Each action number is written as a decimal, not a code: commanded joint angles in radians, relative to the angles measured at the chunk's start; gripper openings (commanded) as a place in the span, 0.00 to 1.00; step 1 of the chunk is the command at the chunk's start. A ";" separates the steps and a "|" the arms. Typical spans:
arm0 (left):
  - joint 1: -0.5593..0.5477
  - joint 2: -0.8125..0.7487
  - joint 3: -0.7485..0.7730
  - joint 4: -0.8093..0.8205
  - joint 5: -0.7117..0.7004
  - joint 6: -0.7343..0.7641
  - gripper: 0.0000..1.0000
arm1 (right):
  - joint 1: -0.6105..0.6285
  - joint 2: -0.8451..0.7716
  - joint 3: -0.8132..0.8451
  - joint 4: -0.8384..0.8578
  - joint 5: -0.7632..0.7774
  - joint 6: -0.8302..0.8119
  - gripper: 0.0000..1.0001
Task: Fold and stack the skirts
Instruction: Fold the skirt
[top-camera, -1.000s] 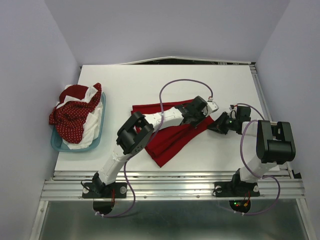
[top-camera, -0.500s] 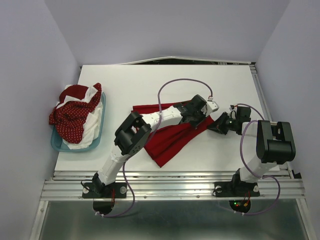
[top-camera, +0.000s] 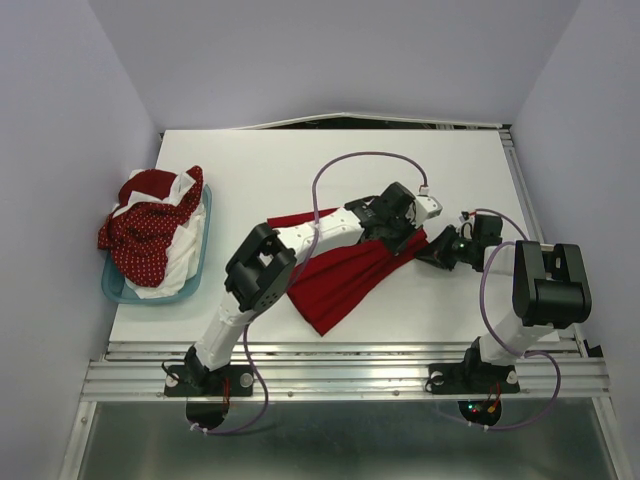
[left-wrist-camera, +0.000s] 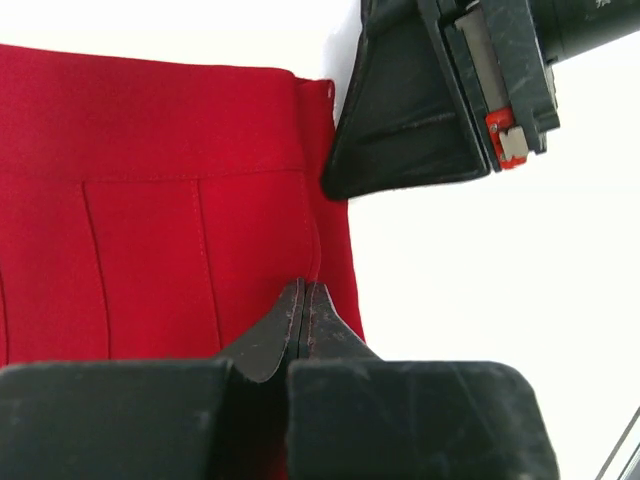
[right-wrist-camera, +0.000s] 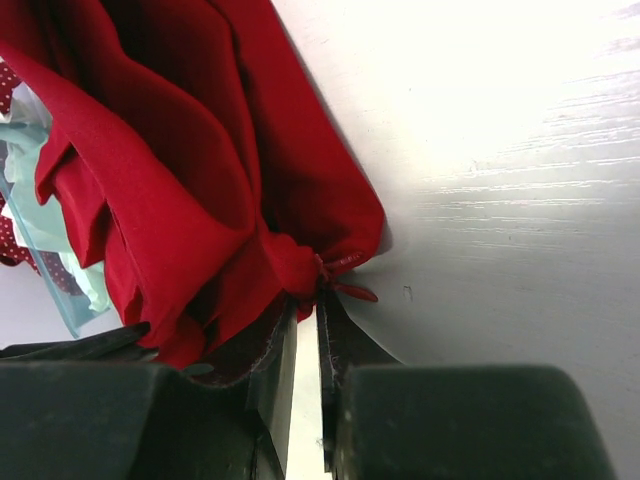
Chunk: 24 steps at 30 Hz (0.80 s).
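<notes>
The plain bright red skirt (top-camera: 340, 280) lies spread on the white table, its waistband end to the right. My left gripper (top-camera: 405, 240) reaches across it and is shut on the waistband edge; the left wrist view shows the jaws (left-wrist-camera: 303, 288) closed on the red cloth (left-wrist-camera: 150, 230). My right gripper (top-camera: 432, 255) lies just right of it, shut on the skirt's bunched corner (right-wrist-camera: 300, 270), with the fingertips (right-wrist-camera: 307, 295) pinching the fabric. The dark red white-dotted skirt (top-camera: 145, 235) and a white skirt (top-camera: 180, 255) are heaped in the tub at the left.
The shallow teal tub (top-camera: 203, 250) stands at the table's left edge. The right gripper's black body (left-wrist-camera: 440, 100) sits close above the left fingertips in the left wrist view. Purple walls enclose the table on three sides.
My left gripper has shifted slightly right and upward, drawing the skirt's waistband with it. The right gripper has barely moved.
</notes>
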 joint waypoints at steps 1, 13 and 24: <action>-0.013 0.031 0.073 -0.006 0.069 -0.023 0.00 | -0.003 -0.013 -0.020 0.010 0.033 -0.009 0.01; -0.014 0.103 0.110 -0.006 0.123 -0.051 0.00 | -0.003 0.000 -0.019 0.013 0.033 -0.006 0.01; -0.008 0.128 0.033 0.011 0.173 -0.051 0.00 | -0.072 -0.086 0.058 -0.203 0.016 -0.185 0.19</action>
